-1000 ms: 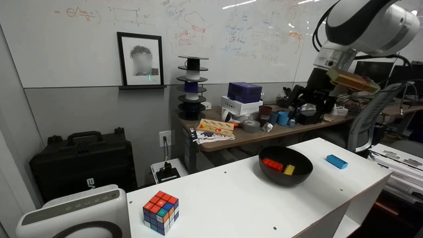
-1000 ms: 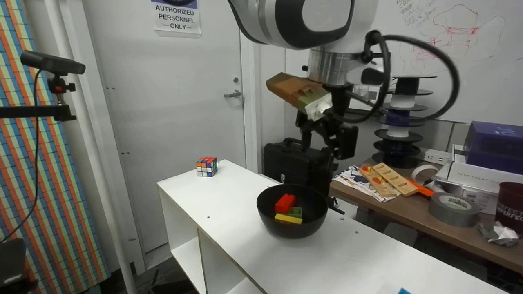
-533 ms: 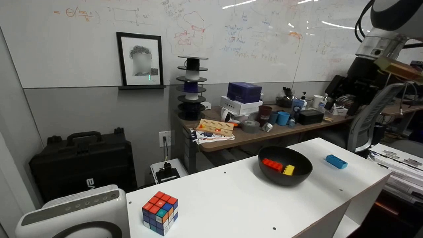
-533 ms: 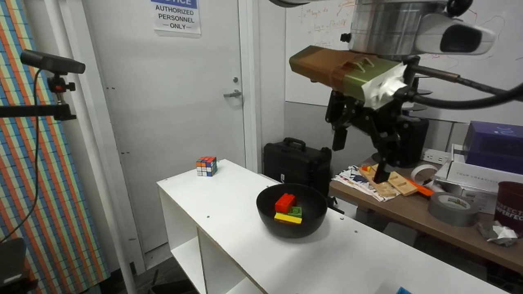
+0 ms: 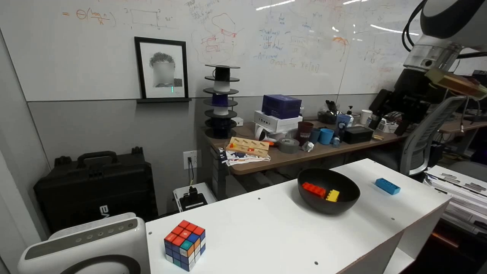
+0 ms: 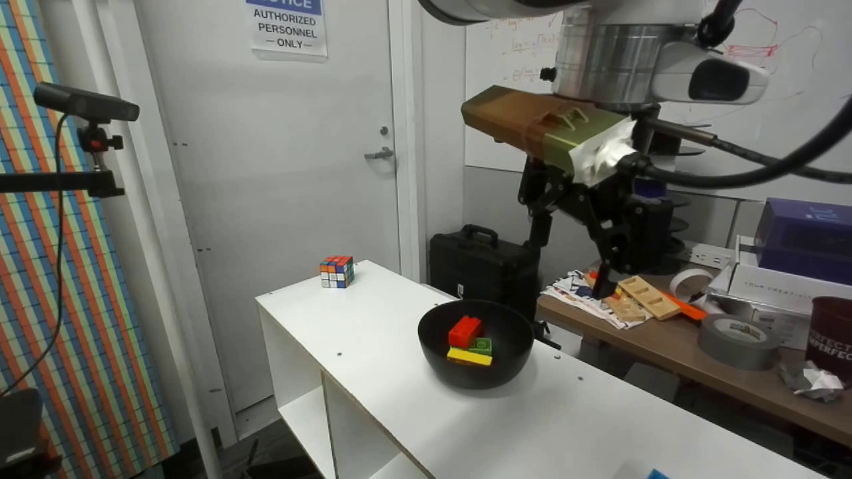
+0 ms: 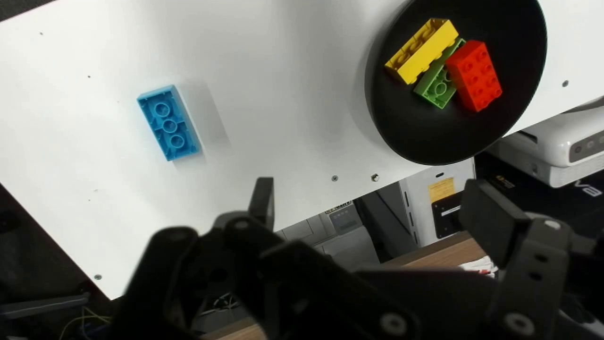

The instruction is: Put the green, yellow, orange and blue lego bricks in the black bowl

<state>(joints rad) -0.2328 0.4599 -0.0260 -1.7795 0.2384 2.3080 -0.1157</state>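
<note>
The black bowl [image 5: 323, 207] [image 6: 476, 376] [image 7: 410, 137] stands on the white table. In the wrist view it holds the yellow brick [image 7: 422, 49], the green brick [image 7: 432, 89] and the orange-red brick [image 7: 474, 75]. The green brick is partly covered there and hidden in an exterior view. The light blue brick [image 5: 387, 186] [image 7: 170, 123] lies alone on the table; an exterior view shows only its corner [image 6: 657, 474]. My gripper [image 5: 388, 126] [image 6: 571, 261] [image 7: 375, 208] is open and empty, high above the table. In the wrist view the blue brick is up and left of its fingers.
A puzzle cube [image 5: 185, 245] [image 6: 337, 271] stands at one end of the white table [image 5: 247, 236]. A white device [image 5: 87, 247] is beside that end. A brown desk [image 5: 251, 166] with boxes, cups and tape runs behind. A black case [image 5: 95, 186] stands on the floor side.
The arm has swung away from the bowl toward the blue brick's end of the table, then shifted slightly back and down in the last half second. The bricks and bowl have not moved.
</note>
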